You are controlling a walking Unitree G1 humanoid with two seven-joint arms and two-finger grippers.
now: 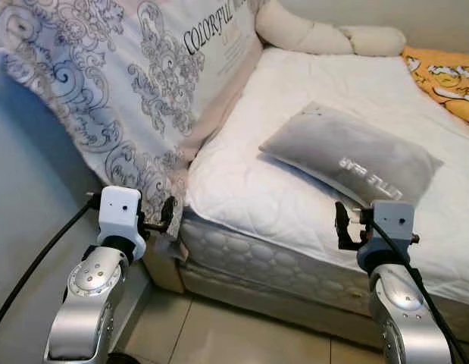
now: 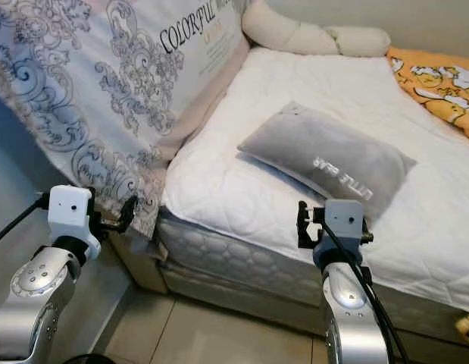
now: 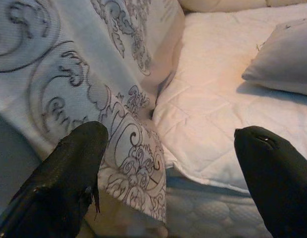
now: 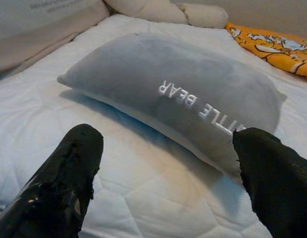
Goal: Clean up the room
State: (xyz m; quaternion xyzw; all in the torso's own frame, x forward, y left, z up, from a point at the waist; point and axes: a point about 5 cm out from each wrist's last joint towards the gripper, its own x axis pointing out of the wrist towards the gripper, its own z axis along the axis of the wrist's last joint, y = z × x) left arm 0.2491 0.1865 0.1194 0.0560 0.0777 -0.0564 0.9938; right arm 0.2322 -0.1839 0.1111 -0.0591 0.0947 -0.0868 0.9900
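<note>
A grey pillow [image 1: 351,154] with white lettering lies on the white mattress [image 1: 272,182], near its front edge. My right gripper [image 4: 165,173] is open just in front of the pillow [image 4: 178,89], fingers spread to either side of its near edge, not touching it. A large patterned quilt [image 1: 120,83] hangs over the bed's left end. My left gripper [image 3: 168,173] is open right before the quilt's lower corner [image 3: 138,158], at the mattress corner. Both arms [image 1: 98,280] [image 1: 393,288] are raised at the bed's front side.
A cream bolster [image 1: 325,34] lies along the wall at the head of the bed. An orange cartoon-print blanket [image 1: 446,76] lies at the far right. Tiled floor [image 1: 219,330] runs in front of the bed base. A grey wall [image 1: 22,197] stands on the left.
</note>
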